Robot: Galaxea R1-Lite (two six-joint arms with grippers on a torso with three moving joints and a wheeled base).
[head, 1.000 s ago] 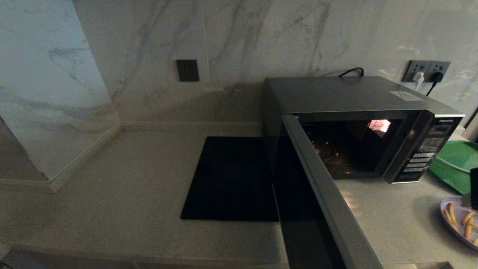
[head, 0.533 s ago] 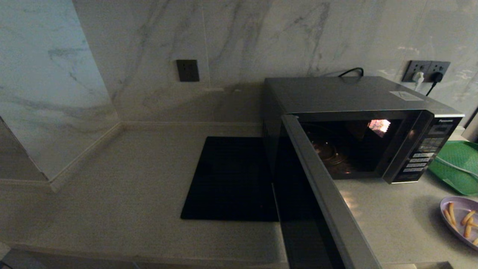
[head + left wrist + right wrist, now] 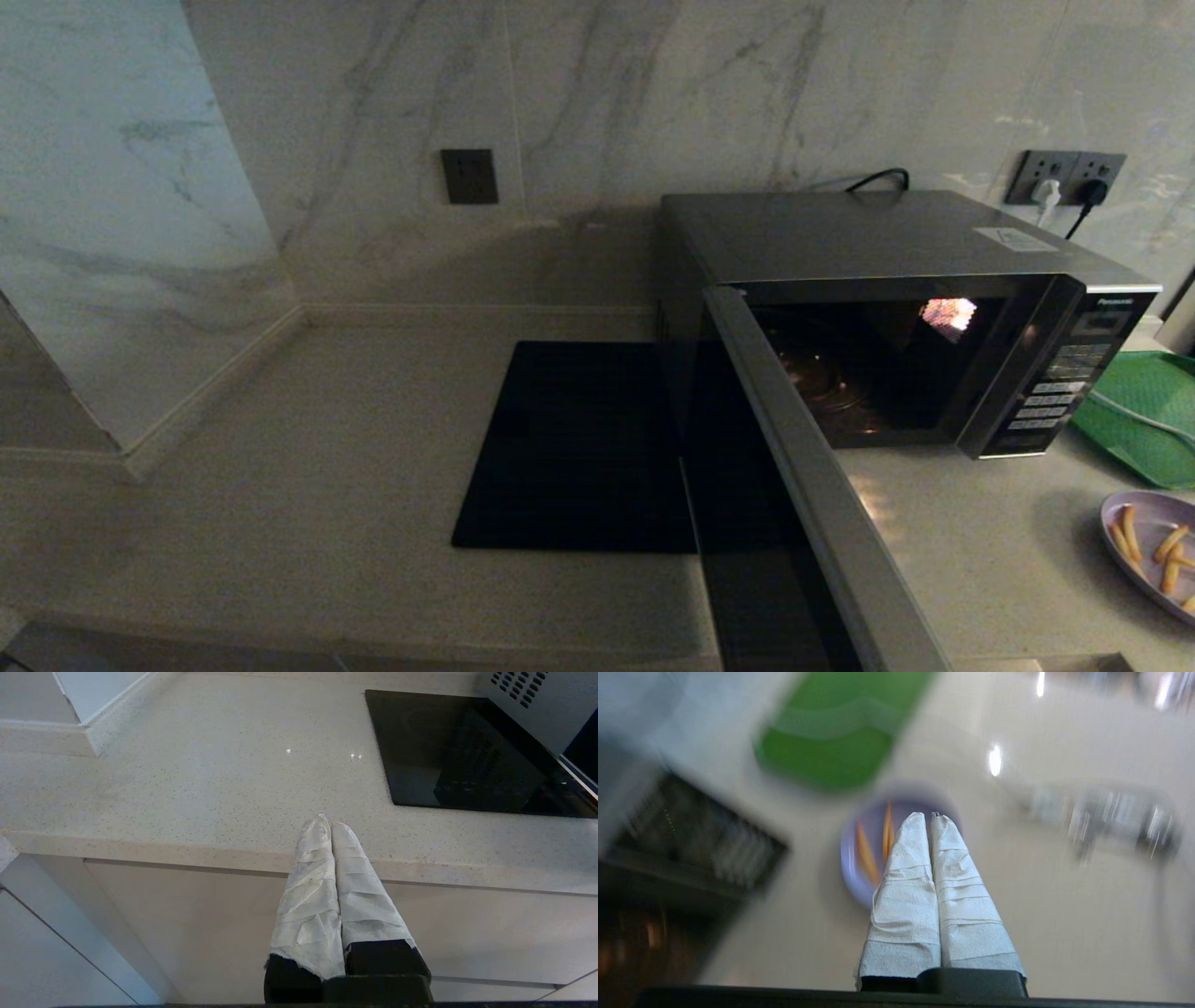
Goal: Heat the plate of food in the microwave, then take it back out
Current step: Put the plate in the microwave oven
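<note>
The silver-grey microwave (image 3: pixel 896 252) stands at the back right of the counter with its dark glass door (image 3: pixel 822 504) swung wide open toward me; its lit cavity holds only the glass turntable. The lilac-pink plate of fries (image 3: pixel 1153 551) sits on the counter at the right edge, in front of the microwave. In the right wrist view my right gripper (image 3: pixel 927 815) hangs shut above the plate of fries (image 3: pixel 866 851), holding nothing. My left gripper (image 3: pixel 325 822) is shut and parked near the counter's front edge, left of the black mat (image 3: pixel 448 751). Neither gripper shows in the head view.
A flat black square mat (image 3: pixel 579 448) lies left of the microwave. A green tray (image 3: pixel 1134 411) lies right of it, beyond the plate. Marble walls close the back and left. A wall socket (image 3: pixel 1064 177) with plugs sits behind the microwave.
A dark part of the right arm at the right edge, over the plate, has left the head view. The microwave, its door and the plate have stayed put.
</note>
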